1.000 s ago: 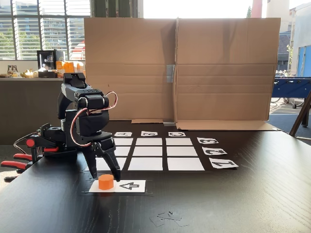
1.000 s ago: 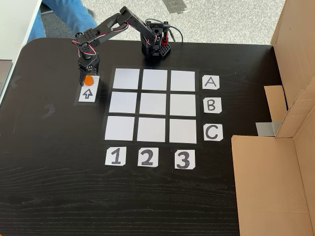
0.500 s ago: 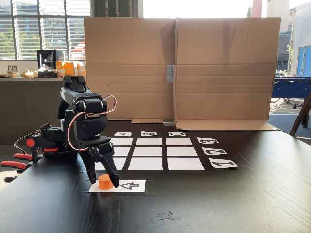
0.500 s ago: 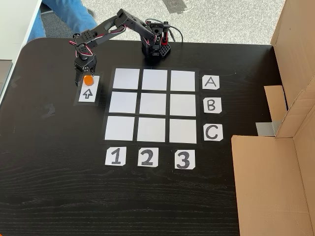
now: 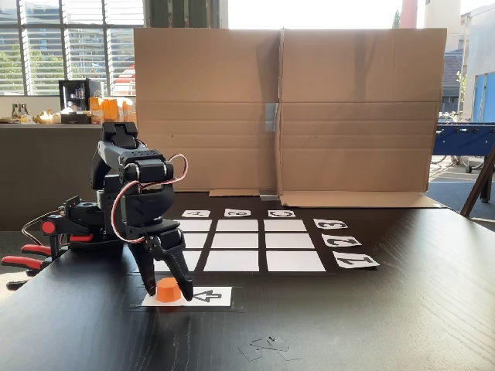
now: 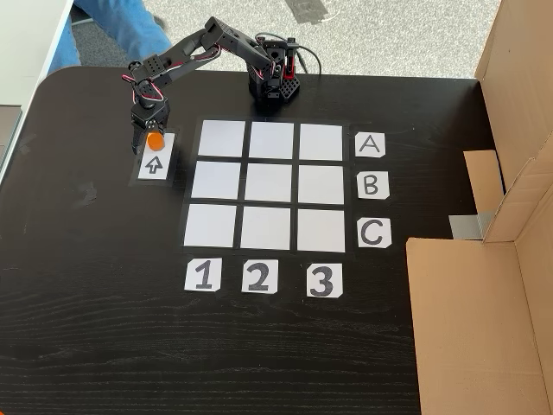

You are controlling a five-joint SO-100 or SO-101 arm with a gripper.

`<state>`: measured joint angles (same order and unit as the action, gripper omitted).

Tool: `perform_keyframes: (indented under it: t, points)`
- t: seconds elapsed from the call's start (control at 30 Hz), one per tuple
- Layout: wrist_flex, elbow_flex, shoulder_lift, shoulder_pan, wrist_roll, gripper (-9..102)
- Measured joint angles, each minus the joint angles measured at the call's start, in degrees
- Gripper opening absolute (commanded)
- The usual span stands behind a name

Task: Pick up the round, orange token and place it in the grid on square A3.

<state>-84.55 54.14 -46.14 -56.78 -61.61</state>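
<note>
The orange token [image 5: 168,290] [image 6: 155,139] stands on the white arrow card [image 5: 210,296] [image 6: 153,164], left of the grid [image 6: 270,184] [image 5: 255,241]. My gripper [image 5: 168,291] [image 6: 153,143] is down at the card and open. One black finger is on each side of the token, close to it, and I see no squeeze. Square A3 [image 6: 321,141] [image 5: 198,226] is the bare white cell in the row tagged A and the column tagged 3, on the far side of the grid from the token.
The arm base [image 6: 274,82] sits at the table's edge beyond the grid, held by red clamps [image 5: 23,259]. Cardboard walls [image 5: 282,108] [image 6: 484,303] stand along one side. Small clear tape scraps [image 5: 267,348] lie near the front edge. A person's jeans [image 6: 121,26] show beyond the table.
Over the last second the gripper shifted a little at the token, with its fingers still on either side of it. The token has stayed on the card.
</note>
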Motion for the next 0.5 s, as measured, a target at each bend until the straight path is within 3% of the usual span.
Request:
perform_keyframes:
  t: [0.5]
  points:
    - [0.79,-0.18,0.62,0.26,4.92,0]
